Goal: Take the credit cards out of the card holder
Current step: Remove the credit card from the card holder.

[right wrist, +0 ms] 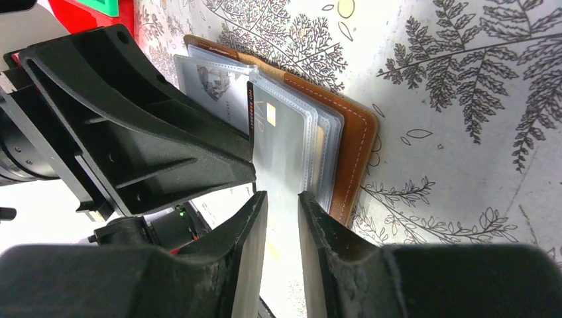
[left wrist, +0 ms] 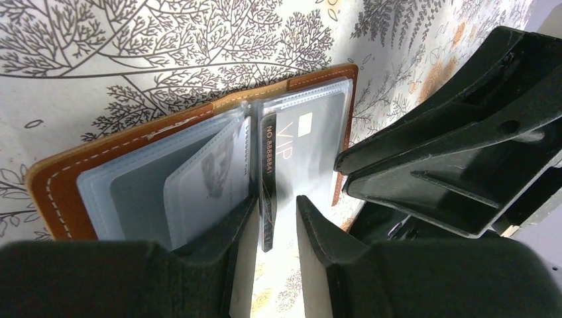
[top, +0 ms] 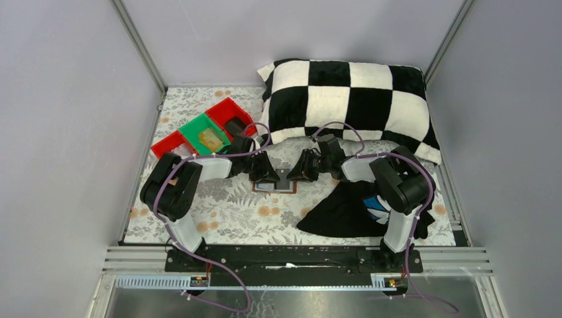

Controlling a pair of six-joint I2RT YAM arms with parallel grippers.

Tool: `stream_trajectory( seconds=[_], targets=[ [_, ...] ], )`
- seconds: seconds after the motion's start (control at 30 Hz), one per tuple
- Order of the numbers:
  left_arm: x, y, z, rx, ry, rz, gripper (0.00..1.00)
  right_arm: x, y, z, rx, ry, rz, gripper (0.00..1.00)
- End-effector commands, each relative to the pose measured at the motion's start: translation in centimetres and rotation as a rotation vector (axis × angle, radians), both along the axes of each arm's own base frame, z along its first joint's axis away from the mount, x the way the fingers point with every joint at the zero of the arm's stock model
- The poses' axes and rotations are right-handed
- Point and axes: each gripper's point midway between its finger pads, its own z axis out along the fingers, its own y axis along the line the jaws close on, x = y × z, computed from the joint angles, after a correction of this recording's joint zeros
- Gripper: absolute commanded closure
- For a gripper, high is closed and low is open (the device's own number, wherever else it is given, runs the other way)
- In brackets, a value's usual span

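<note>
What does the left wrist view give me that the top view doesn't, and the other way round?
Left wrist only: a dark card on edge between the left fingers, and the clear sleeves. Top only: the trays, pillow and black cloth. Both: the open wallet and the right gripper beside it.

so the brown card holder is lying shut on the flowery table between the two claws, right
Not quite. The card holder does lie on the flowery table between the left claw and the right claw, but it is open, not shut. The left wrist view shows its clear sleeves fanned out.
</note>
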Motion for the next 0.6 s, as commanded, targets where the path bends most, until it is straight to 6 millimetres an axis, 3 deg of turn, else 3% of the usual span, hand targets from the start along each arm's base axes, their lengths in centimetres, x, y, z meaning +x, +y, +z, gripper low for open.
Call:
stream_trajectory(
  seconds=[0.0, 0.4, 0.57],
  targets=[
    [0.18, -0.23, -0.21, -0.042, 0.001, 0.001, 0.69, 0.01, -0.1, -0.88, -0.004, 0.012, -0.003, 0.68],
    [0.35, -0.33, -0.54, -0.056, -0.002, 0.017, 0.79, -0.14, -0.4, -1.28, -0.028, 0.014, 0.003, 0.68],
    [0.52, -0.49, -0.15, -0.07, -0.009, 0.021, 1.0, -0.31, -0.54, -1.58, -0.032, 0.02, 0.0, 0.69]
  ],
)
